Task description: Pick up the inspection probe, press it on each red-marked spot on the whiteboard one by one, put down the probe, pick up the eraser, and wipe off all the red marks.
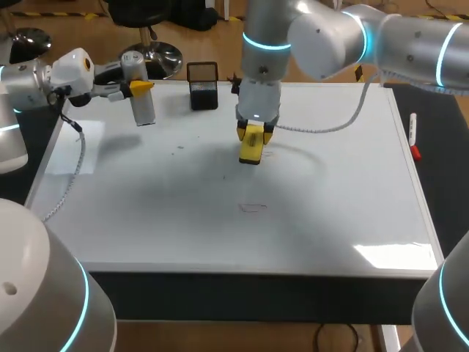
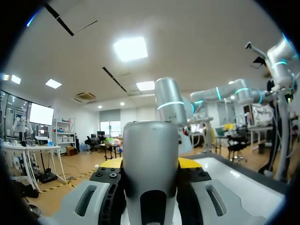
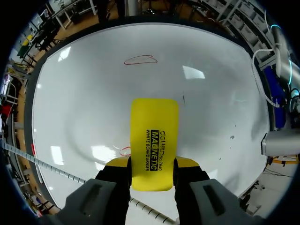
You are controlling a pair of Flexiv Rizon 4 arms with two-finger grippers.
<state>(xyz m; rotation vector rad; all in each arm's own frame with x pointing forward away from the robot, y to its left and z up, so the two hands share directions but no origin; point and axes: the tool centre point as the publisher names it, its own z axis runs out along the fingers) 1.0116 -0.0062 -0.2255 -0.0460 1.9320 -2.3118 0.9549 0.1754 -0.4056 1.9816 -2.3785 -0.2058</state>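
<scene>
The grey cylindrical probe (image 1: 141,92) (image 2: 150,140) hangs upright above the whiteboard's (image 1: 337,205) far left corner, with my left gripper (image 1: 139,87) (image 2: 150,163) shut on it from both sides. My right gripper (image 1: 253,133) (image 3: 153,161) is shut on the yellow eraser (image 1: 250,147) (image 3: 154,126), whose lower end is at the board's surface near the far middle. A faint red mark (image 1: 253,207) (image 3: 139,60) lies ahead of the eraser. Beside the eraser a small red trace (image 3: 123,150) peeks out.
A black mesh holder (image 1: 203,85) stands at the board's far edge, between the two grippers. A red-capped marker (image 1: 414,136) lies on the dark strip off the right edge. Cables trail over the far right (image 1: 333,126) and left side (image 1: 72,165) of the board.
</scene>
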